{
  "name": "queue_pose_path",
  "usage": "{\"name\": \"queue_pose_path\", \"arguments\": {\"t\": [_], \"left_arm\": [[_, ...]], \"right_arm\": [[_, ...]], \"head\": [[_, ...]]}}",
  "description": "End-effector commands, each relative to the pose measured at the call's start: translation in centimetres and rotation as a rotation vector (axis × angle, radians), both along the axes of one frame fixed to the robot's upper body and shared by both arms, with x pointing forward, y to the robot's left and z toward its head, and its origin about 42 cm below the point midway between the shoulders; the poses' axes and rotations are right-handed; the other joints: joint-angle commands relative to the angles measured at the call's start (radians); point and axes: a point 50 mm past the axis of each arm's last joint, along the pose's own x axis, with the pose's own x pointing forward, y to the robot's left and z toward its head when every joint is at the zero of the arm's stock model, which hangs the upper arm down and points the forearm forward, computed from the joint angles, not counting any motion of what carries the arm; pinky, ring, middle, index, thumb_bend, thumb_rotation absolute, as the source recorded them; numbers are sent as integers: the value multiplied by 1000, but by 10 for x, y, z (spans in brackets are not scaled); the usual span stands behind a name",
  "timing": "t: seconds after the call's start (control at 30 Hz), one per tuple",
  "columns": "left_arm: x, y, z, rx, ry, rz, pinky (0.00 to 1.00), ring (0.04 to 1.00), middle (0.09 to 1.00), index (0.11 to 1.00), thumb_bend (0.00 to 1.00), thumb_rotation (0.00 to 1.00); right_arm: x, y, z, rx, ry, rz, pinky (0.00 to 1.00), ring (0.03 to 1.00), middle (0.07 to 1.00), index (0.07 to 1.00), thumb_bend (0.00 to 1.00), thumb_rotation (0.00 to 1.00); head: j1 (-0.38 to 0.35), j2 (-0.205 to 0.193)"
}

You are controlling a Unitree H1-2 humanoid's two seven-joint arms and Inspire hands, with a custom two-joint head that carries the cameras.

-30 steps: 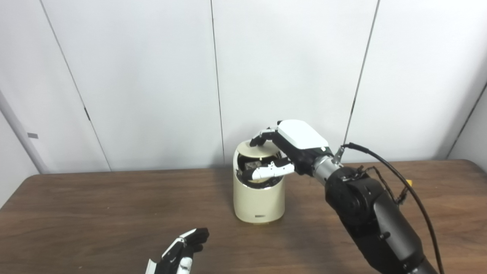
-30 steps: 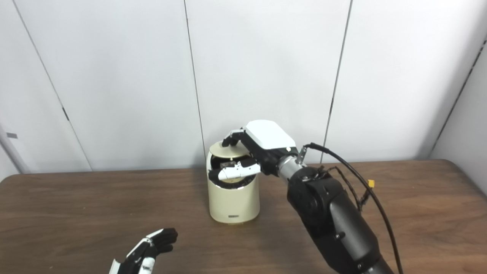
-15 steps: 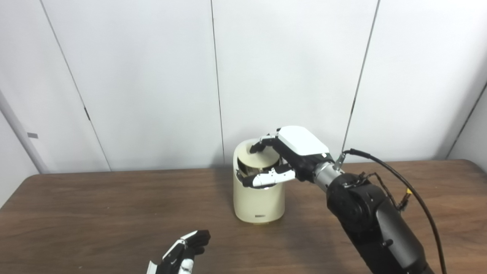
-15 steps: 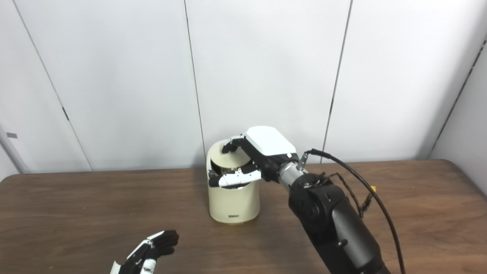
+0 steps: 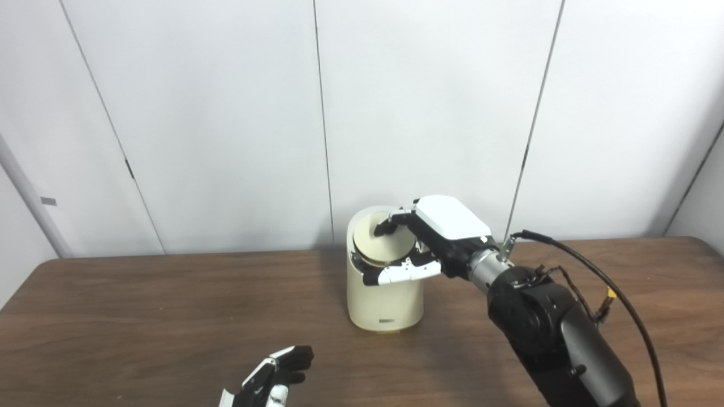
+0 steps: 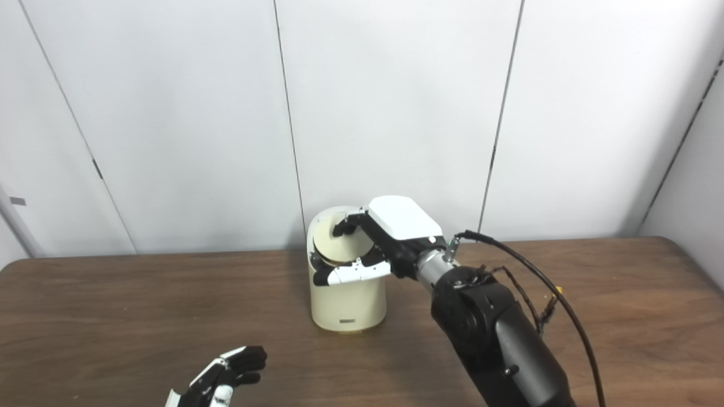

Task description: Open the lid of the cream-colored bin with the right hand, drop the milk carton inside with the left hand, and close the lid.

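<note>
The cream-colored bin [image 5: 384, 294] stands upright under the right hand [image 5: 435, 237], well beyond the left hand [image 5: 271, 379]. Its round lid [image 5: 382, 246] sits tilted in the rim beneath the fingertips [image 5: 380, 227], seemingly almost shut.

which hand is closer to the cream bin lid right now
Right. The right hand is on the lid atop the cream bin, fingers on its top. The left hand sits low at the table's near edge, well apart.
</note>
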Motion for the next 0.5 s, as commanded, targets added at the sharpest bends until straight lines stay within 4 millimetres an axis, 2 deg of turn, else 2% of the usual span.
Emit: {"name": "queue_pose_path", "arguments": {"t": [0.0,0.47], "left_arm": [[0,-3,10,-3,-47,5,714,748,745,754,225,829],[1,-2,9,2,-39,-6,707,745,745,756,236,819]], "right_arm": [[-3,0,19,4,-89,19,934,847,707,681,860,860],[-8,2,15,-2,-69,23,935,847,705,672,859,858]], "head": [[-2,2],[-1,5]]}}
